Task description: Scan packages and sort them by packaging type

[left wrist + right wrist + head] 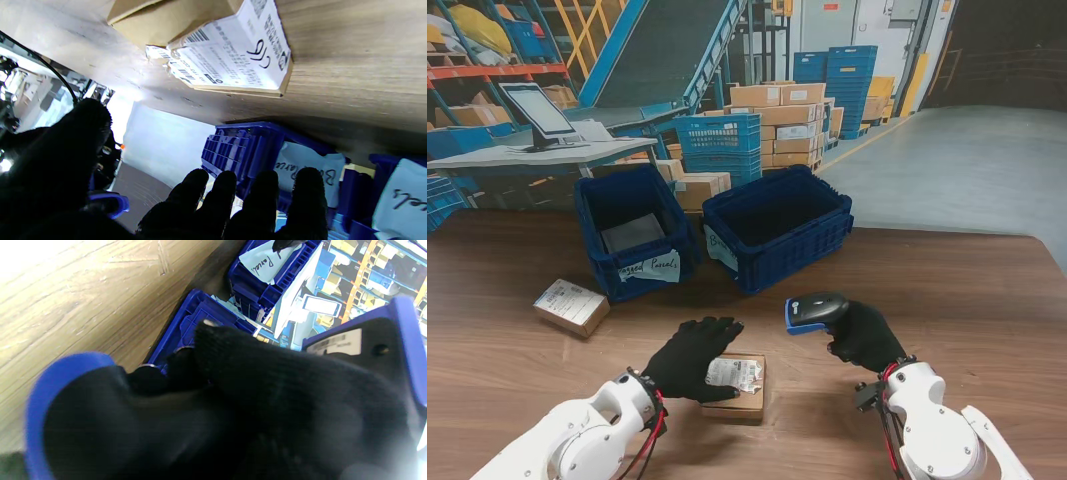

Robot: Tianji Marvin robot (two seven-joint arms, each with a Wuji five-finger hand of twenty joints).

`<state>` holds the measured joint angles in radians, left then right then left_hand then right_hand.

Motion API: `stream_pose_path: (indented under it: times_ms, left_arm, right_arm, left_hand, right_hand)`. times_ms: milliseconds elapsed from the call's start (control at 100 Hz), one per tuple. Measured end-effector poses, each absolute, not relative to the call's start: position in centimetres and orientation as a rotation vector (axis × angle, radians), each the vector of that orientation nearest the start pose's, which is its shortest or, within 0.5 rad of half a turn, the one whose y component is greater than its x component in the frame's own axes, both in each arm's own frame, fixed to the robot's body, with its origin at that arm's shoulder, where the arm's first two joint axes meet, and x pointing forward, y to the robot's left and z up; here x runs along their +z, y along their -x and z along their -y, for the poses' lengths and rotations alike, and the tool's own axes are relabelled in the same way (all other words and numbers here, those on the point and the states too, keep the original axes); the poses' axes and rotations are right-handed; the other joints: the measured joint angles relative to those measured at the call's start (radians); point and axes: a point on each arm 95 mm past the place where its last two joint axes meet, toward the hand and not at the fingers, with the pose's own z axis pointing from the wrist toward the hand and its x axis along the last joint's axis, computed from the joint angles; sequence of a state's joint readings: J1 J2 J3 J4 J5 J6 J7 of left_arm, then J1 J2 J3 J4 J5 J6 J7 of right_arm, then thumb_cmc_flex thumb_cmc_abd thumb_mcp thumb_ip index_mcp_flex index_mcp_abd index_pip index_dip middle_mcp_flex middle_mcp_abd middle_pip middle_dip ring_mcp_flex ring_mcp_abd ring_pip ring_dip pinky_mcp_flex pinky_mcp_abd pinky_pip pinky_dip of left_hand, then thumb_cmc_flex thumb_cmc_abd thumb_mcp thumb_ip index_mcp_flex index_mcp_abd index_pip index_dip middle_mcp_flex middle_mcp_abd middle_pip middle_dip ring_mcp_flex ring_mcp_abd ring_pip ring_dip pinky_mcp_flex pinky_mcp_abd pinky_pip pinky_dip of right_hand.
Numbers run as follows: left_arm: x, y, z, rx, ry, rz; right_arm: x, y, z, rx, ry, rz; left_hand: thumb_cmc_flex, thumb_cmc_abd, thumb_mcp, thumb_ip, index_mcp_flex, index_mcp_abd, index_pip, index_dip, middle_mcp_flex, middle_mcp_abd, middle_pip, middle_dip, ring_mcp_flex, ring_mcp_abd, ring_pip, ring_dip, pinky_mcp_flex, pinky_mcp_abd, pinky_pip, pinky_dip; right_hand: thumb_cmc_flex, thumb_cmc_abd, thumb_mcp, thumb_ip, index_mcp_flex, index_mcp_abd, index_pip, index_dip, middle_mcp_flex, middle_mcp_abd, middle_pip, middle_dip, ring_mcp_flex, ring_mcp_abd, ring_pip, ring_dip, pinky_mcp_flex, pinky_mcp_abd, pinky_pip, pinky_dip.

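At the sorting table, my left hand [689, 357] lies spread over the box [739, 388], fingers open and gripping nothing, while my right hand [864, 335] is closed round the scanner [815, 311], just right of the box. Scanning looks to be the step in hand (label up). Next: aim the scanner at the label [230, 53], then sort to a crate [775, 225] beyond the box.

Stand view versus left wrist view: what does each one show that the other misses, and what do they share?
Only the stand view shows the second small box at the table's left and the gray bag in the left bin. Only the left wrist view makes the handwritten mark on the label visible. Both show the labeled box, left robot hand, and blue bins.
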<state>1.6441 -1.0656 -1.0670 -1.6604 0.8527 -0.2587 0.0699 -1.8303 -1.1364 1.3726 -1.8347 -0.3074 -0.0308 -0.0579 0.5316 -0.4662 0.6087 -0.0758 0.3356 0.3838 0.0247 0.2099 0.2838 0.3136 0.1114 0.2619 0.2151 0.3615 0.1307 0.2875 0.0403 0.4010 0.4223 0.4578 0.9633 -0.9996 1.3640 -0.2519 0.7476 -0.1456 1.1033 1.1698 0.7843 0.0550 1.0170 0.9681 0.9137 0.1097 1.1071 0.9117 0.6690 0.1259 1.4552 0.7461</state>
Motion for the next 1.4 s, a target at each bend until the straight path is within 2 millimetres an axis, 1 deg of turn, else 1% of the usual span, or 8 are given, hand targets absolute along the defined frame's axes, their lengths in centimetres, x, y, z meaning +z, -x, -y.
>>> stream_pose_path:
  times_ms: [130,290,640,730,960,1140,1270,1400]
  left_arm:
    - [-34.9,-33.5,6.0,-1.924,1.265,-1.655]
    - [-34.8,-33.4,5.4,-1.996,1.297,-1.641]
    - [-35.3,-33.3,4.3,-1.966,1.311,-1.638]
    - [-35.3,-33.3,4.2,-1.97,1.314,-1.641]
    - [-35.4,-33.4,3.9,-1.971,1.331,-1.631]
    - [-35.4,-33.4,3.8,-1.969,1.336,-1.631]
    - [-35.4,-33.4,3.8,-1.967,1.342,-1.636]
    - [-35.4,-33.4,3.8,-1.964,1.342,-1.641]
  right_arm:
    - [-30.3,-33.7,0.7,-2.361,2.213,1.161]
    - [-30.3,-32.9,0.1,-2.366,2.2,1.233]
    - [-31.7,-30.9,-1.0,-2.355,2.177,1.415]
    - [-32.0,-30.6,-1.3,-2.338,2.164,1.421]
    - [-33.4,-30.3,-2.1,-2.284,2.124,1.453]
    - [-34.8,-30.8,-2.6,-2.253,2.109,1.522]
    - [-35.4,-31.1,-2.7,-2.237,2.107,1.537]
    - [-35.9,-31.2,-2.7,-2.25,2.094,1.617]
  left_hand:
    - [0.0,0.0,0.0,0.0,0.022,-0.005,0.001,0.011,0.0,0.0,0.028,0.0,0.0,0.0,0.0,0.0,0.0,0.001,0.0,0.0]
    - [0.0,0.0,0.0,0.0,0.026,-0.005,0.001,0.011,0.0,0.0,0.036,0.0,0.0,0.0,0.0,0.0,0.0,0.001,-0.002,0.0]
    - [0.0,0.0,0.0,0.0,0.035,-0.006,0.002,0.02,0.0,0.0,0.048,0.0,0.026,0.0,0.004,0.0,0.0,0.002,-0.013,0.0]
    - [0.0,0.0,0.0,0.0,0.035,-0.006,0.002,0.021,0.0,0.0,0.048,0.0,0.026,0.0,0.004,0.0,0.0,0.002,-0.014,0.0]
    - [0.0,0.0,0.0,0.0,0.035,-0.006,0.002,0.021,0.0,0.0,0.048,0.0,0.026,0.0,0.004,0.001,0.0,0.002,-0.023,0.0]
    - [0.0,0.0,0.0,0.0,0.035,-0.006,0.002,0.021,0.0,0.005,0.048,0.0,0.026,0.0,0.004,0.001,0.0,0.002,-0.024,0.0]
    - [0.0,0.0,0.0,0.0,0.035,-0.006,0.002,0.022,0.0,0.007,0.048,0.0,0.026,0.0,0.004,0.001,0.0,0.002,-0.024,0.0]
    - [0.0,0.0,0.0,0.0,0.035,-0.006,0.002,0.022,0.0,0.007,0.048,0.0,0.026,0.0,0.004,0.001,0.0,0.002,-0.024,0.0]
  right_hand:
    - [0.0,0.0,0.0,0.0,0.0,0.0,0.0,0.0,0.0,0.0,0.0,0.0,0.0,0.0,0.0,0.0,0.0,0.0,0.0,0.0]
    - [0.0,0.0,0.0,0.0,0.0,0.0,0.0,0.0,0.0,0.0,0.0,0.0,0.0,0.0,0.0,0.0,0.0,0.0,0.0,0.0]
    - [0.0,0.0,0.0,0.0,0.0,0.0,0.0,0.0,0.0,0.0,0.0,0.0,0.0,0.0,0.0,0.0,0.0,0.0,0.0,0.0]
    - [0.0,0.0,0.0,0.0,0.0,0.0,0.0,0.0,0.0,0.0,0.0,0.0,0.0,0.0,0.0,0.0,0.0,0.0,0.0,0.0]
    - [0.0,0.0,0.0,0.0,0.0,0.0,0.0,0.0,0.0,0.0,0.0,0.0,0.0,0.0,0.0,0.0,0.0,0.0,0.0,0.0]
    - [0.0,0.0,0.0,0.0,0.0,0.0,0.0,0.0,0.0,0.0,0.0,0.0,0.0,0.0,0.001,0.0,0.0,0.0,0.0,0.0]
    - [0.0,0.0,0.0,0.0,0.0,0.0,0.0,0.0,0.0,0.0,0.0,0.0,0.0,0.0,0.001,0.0,0.0,0.0,0.0,0.0]
    - [0.0,0.0,0.0,0.0,0.0,0.0,0.0,0.0,0.0,0.0,0.0,0.0,0.0,0.0,0.001,0.0,0.0,0.0,0.0,0.0]
